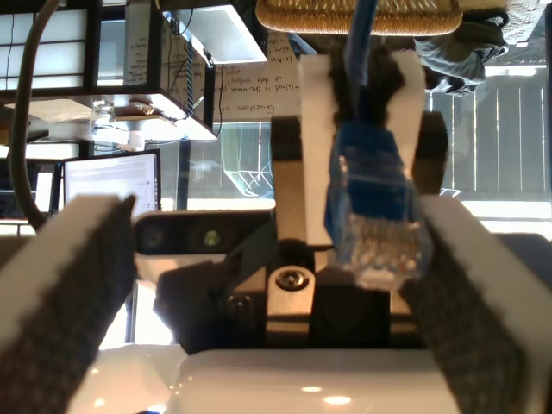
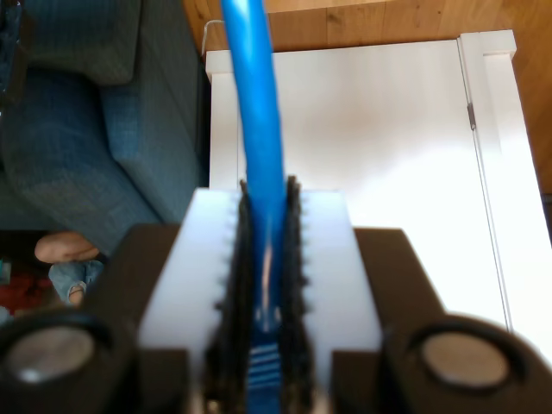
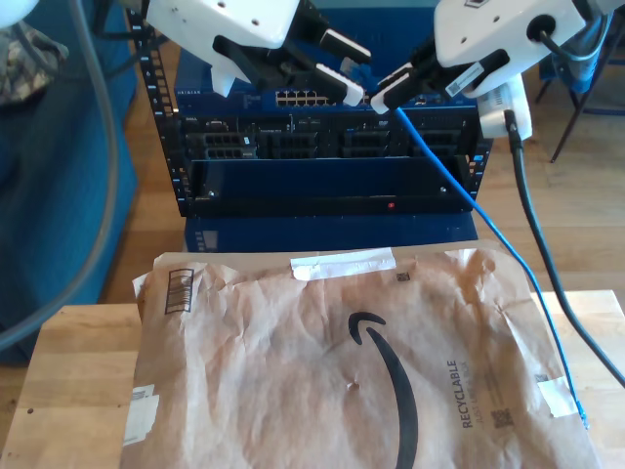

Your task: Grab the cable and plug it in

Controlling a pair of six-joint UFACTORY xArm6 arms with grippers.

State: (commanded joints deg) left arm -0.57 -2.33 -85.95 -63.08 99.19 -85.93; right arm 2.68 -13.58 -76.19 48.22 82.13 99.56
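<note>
Exterior view: my second claw hangs at about one o'clock in the picture and pinches the thin bright-blue network cable close to one end. From there the cable runs down toward five o'clock, across the corner of a large crumpled brown paper mailing bag, and its other end lies near that bag's edge. The bag covers most of a pale wooden worktop. Just beside my second claw, toward eleven o'clock, my first claw has its fingers spread with nothing between them. Behind both claws, at twelve o'clock, stands a black equipment rack, and at its top sits a blue network switch with a row of ports.

In the first wrist view, the grey padded fingers of my first claw stand wide apart. Between them I see my second claw, with the cable's clear plastic plug jutting out of its white fingers, gold contacts visible.

In the second wrist view, my second claw is pressed together on the cable, which rises straight out from between the ridged pads.
</note>
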